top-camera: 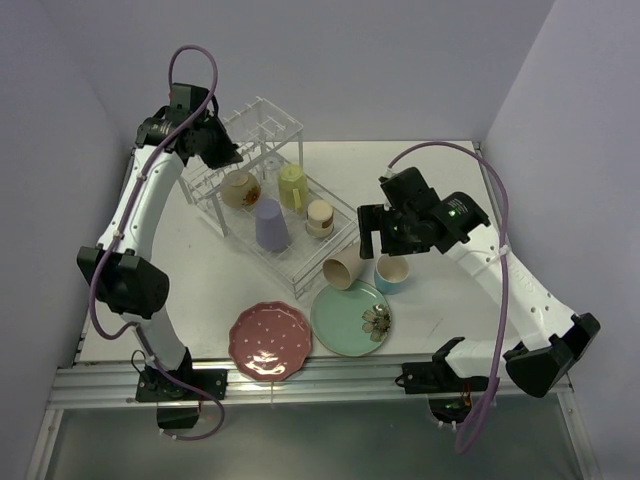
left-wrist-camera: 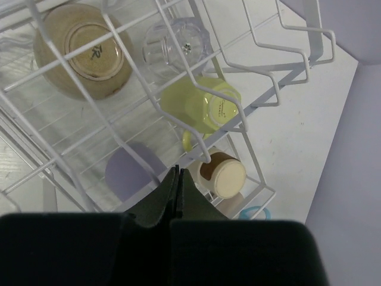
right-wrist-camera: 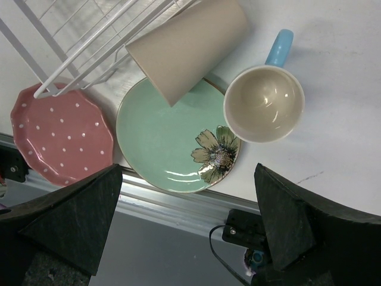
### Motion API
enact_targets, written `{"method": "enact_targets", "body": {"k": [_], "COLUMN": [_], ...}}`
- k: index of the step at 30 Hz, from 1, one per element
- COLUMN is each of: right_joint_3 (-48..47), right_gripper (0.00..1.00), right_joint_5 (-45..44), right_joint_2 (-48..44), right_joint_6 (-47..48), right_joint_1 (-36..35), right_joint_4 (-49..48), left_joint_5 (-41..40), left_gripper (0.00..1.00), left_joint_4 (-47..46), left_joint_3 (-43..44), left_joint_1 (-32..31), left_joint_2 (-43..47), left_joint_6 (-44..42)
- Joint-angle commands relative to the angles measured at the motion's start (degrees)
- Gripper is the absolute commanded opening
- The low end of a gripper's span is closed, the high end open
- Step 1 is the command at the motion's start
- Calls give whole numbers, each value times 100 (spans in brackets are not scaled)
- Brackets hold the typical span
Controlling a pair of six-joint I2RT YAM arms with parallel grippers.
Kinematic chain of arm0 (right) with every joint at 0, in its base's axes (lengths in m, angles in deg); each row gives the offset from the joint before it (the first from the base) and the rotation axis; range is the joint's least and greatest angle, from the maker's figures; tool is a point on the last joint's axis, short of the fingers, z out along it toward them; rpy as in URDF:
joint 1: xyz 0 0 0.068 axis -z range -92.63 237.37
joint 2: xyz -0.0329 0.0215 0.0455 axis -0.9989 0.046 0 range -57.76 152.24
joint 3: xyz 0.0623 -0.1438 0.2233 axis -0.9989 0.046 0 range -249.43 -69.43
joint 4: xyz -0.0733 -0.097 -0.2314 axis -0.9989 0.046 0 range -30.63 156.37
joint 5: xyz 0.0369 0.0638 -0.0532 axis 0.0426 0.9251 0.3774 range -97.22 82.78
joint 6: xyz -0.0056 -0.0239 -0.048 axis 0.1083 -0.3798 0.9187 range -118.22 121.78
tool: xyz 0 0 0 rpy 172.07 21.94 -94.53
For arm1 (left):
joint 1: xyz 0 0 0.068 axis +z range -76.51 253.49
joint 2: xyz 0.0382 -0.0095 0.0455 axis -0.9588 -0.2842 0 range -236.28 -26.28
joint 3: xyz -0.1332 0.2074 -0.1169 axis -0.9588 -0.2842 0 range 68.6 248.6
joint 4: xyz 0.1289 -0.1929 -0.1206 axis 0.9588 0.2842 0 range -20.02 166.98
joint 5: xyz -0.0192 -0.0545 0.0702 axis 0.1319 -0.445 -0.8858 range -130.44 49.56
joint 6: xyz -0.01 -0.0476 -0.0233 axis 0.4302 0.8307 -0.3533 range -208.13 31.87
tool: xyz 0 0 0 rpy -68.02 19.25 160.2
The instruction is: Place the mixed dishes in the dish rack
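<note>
The dish rack [top-camera: 285,250] holds a cream bowl [top-camera: 240,188], a yellow cup [top-camera: 292,186], a lavender cup [top-camera: 270,222], a cream-and-brown cup [top-camera: 319,217] and a small glass [top-camera: 270,163]. My left gripper [top-camera: 228,152] hovers over the rack's raised tier, shut and empty [left-wrist-camera: 178,171]. On the table lie a beige cup [right-wrist-camera: 187,44] on its side, an upright light-blue cup [right-wrist-camera: 264,102], the mint-green plate [right-wrist-camera: 166,140] and the pink dotted plate [right-wrist-camera: 59,134]. My right gripper [right-wrist-camera: 187,199] is wide open above the mint plate and the light-blue cup.
The beige cup rests partly on the mint plate's rim, beside the rack's corner [right-wrist-camera: 89,36]. Both plates sit at the table's near edge, by the metal rail [top-camera: 330,375]. Walls close in on both sides.
</note>
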Motion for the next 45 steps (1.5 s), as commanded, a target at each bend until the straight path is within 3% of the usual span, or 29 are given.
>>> {"method": "enact_targets", "body": {"k": [1, 16, 22, 25, 26, 28, 29, 30, 34, 45], "right_joint_3": [-277, -259, -207, -32, 39, 240, 302, 364, 636, 725], "right_gripper": [100, 99, 100, 100, 100, 100, 100, 100, 100, 100], "right_joint_5": [-55, 86, 103, 156, 165, 191, 200, 200, 200, -397], "right_joint_2": [65, 232, 311, 338, 346, 373, 416, 434, 469, 865], "right_joint_6": [39, 74, 153, 232, 250, 320, 346, 373, 408, 329], "right_joint_1": [-44, -44, -52, -44, -44, -44, -44, -52, -149, -658], "right_joint_4": [-84, -172, -190, -269, -347, -409, -470, -506, -726, -937], "left_joint_5": [21, 3, 118, 153, 162, 170, 205, 258, 451, 1137], "left_gripper": [0, 0, 1, 23, 40, 58, 72, 77, 89, 92], "left_joint_4": [-134, -326, -371, -415, -476, -477, -485, -485, -547, -898], "left_joint_3": [-361, -1319, -1048, -898, -880, -749, -635, -564, -327, -370], "left_joint_1": [168, 300, 300, 291, 300, 300, 291, 300, 291, 212], "left_joint_2": [388, 775, 687, 731, 766, 828, 828, 828, 819, 1100], "left_joint_6": [-211, -273, -264, -194, -176, -159, -167, -167, -124, 52]}}
